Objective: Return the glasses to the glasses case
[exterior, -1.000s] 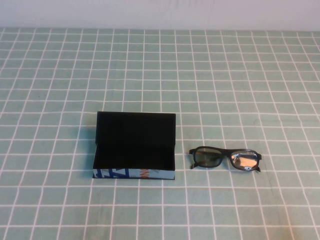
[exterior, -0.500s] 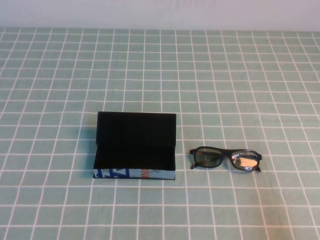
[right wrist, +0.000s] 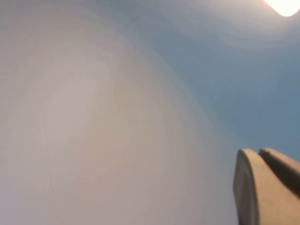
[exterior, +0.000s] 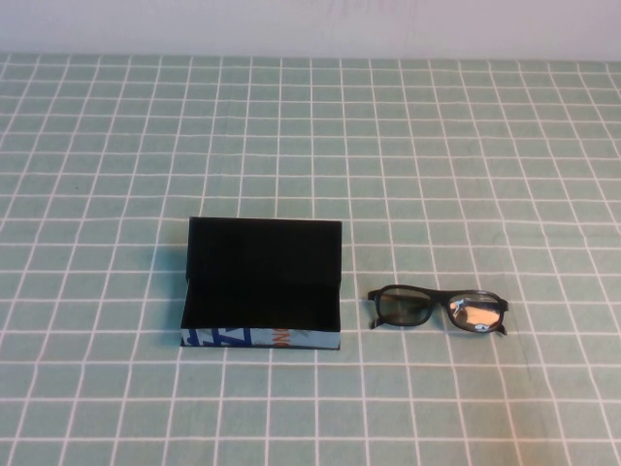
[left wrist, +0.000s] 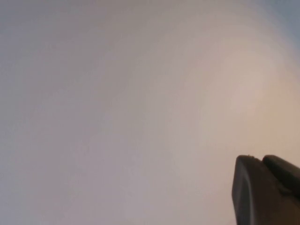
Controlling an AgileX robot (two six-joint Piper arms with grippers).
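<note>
Nothing on the worktop has moved since the earlier frames: case and glasses sit exactly where they were, so the task hasn't started. Both arms are out of the high view.

Biggest first: the worktop (exterior: 437, 146), covered in a pale green cloth ruled with a white grid, flat and matte. On it the glasses case (exterior: 262, 283), a black rectangular box with its hinged lid standing open at the back, a dark empty interior, and a front side printed blue, white and orange. Just beside the case, on its right and apart from it, lie the glasses (exterior: 439, 310): thick black plastic frame, clear rectangular lenses, one catching a bright glint, temples apparently folded.

Now the grippers. The left gripper (left wrist: 266, 190) shows only as dark finger edges against a blank pale backdrop, well away from the case; the two tips lie close together and look closed. The right gripper (right wrist: 265, 185) is likewise away from the case, and moving, its fingers pressed together, holding nothing.

Judgement: first move is a reach for the glasses, probably by the right arm.
</note>
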